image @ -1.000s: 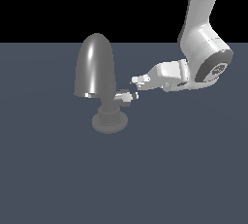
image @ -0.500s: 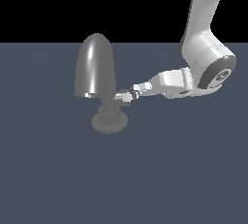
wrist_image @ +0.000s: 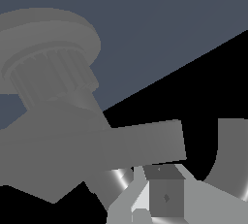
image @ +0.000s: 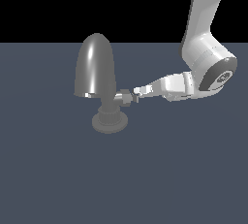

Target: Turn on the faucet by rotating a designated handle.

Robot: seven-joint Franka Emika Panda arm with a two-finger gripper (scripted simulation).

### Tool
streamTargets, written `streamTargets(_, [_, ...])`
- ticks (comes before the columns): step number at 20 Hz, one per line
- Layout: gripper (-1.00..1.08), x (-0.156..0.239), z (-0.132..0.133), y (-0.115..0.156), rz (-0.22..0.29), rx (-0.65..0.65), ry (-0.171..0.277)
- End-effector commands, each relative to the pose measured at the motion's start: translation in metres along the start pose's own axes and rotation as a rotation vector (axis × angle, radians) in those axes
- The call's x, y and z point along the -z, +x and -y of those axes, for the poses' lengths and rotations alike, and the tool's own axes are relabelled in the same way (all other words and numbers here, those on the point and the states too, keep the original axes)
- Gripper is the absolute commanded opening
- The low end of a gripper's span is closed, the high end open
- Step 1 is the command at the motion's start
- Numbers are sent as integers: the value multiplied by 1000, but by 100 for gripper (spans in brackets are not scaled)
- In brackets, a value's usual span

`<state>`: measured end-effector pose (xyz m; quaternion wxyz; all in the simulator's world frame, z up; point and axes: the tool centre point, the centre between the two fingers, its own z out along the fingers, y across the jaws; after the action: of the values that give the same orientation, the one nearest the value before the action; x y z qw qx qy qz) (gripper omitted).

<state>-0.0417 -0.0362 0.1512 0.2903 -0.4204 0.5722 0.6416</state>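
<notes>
Pincer (image: 134, 95) at handle (image: 125, 97), opening state we cannot tell | faucet (image: 95, 65) near worktop (image: 58, 169) centre | handle looks stiff, glossy, slippery; we push near tip.

Faucet (image: 97, 80) at exterior view's left; handle (image: 124, 97) projects right, tool (image: 136, 95) touching it.

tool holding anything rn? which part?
Cannot be told. The tool is at the outer tip of the handle projecting from the faucet neck, but neither view shows its fingers closed on it.
</notes>
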Motion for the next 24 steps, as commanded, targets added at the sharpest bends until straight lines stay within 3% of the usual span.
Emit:
streamTargets(1, [-100,0,6,29,6,-30,2])
streamTargets(8, [-100,-1,18,72,10,-47,1])
streamTargets(9, [-100,-1,18,72,10,-47,1])
streamTargets(10, [-100,0,15,25,-1,27,-8])
streamTargets(24, [-100,-1,54,68,6,-22,-2])
